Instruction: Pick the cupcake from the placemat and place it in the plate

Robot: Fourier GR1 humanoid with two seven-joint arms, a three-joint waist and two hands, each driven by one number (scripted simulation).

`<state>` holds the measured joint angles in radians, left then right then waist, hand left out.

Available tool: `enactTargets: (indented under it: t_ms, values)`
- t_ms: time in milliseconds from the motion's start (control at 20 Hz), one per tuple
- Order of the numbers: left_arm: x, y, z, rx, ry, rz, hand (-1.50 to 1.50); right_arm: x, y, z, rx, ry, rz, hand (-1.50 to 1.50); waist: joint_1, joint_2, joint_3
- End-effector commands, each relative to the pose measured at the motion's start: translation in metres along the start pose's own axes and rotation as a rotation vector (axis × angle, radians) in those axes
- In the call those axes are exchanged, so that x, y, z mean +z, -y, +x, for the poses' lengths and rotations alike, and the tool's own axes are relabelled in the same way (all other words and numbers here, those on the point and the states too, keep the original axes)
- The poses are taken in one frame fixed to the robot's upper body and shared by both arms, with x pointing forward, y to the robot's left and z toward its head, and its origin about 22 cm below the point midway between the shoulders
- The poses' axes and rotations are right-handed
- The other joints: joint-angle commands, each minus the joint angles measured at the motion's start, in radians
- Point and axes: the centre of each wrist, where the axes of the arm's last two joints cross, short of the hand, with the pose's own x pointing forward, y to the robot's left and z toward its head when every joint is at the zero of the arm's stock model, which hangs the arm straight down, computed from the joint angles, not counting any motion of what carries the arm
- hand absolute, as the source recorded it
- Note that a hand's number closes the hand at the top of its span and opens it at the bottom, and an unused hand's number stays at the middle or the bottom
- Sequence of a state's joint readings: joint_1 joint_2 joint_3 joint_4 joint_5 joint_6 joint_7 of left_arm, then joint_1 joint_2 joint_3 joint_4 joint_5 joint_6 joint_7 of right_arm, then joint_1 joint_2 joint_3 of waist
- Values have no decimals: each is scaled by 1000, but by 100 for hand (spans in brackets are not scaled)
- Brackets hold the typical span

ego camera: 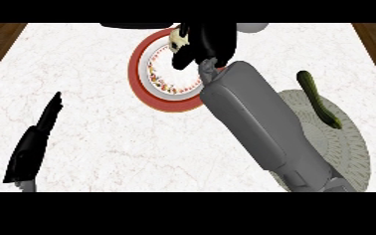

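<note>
My right hand hangs over the red-rimmed plate at the back of the counter, its fingers curled round the cupcake, of which only a pale patch shows at the hand's left side. The grey forearm runs from the lower right up to the plate and hides the plate's right part. The round grey placemat lies at the right, partly under the forearm. My left hand rests at the lower left with straight fingers, holding nothing.
A dark green cucumber lies on the placemat's upper part. A dark object and a grey one show at the far edge. Wooden strips border the marble counter at both sides.
</note>
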<state>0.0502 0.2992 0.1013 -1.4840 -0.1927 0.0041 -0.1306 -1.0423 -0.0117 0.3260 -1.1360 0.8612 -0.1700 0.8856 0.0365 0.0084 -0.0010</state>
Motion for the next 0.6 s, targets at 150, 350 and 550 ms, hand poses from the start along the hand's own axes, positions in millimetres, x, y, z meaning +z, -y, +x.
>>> enactTargets:
  t_ms: [150, 350, 550]
  values:
    - [-17, 6, 15, 1, 20, -14, 0, -36, -38, -12, 4, -62, 74, 150, 24, 10, 0]
    - [-26, 6, 16, 0, 21, -42, 0, -34, -57, -19, -2, -81, 152, 150, 43, 13, 0]
    - [-23, 2, 17, 9, 41, -31, 0, -41, -66, -46, -162, -240, 71, -150, 50, 16, 0]
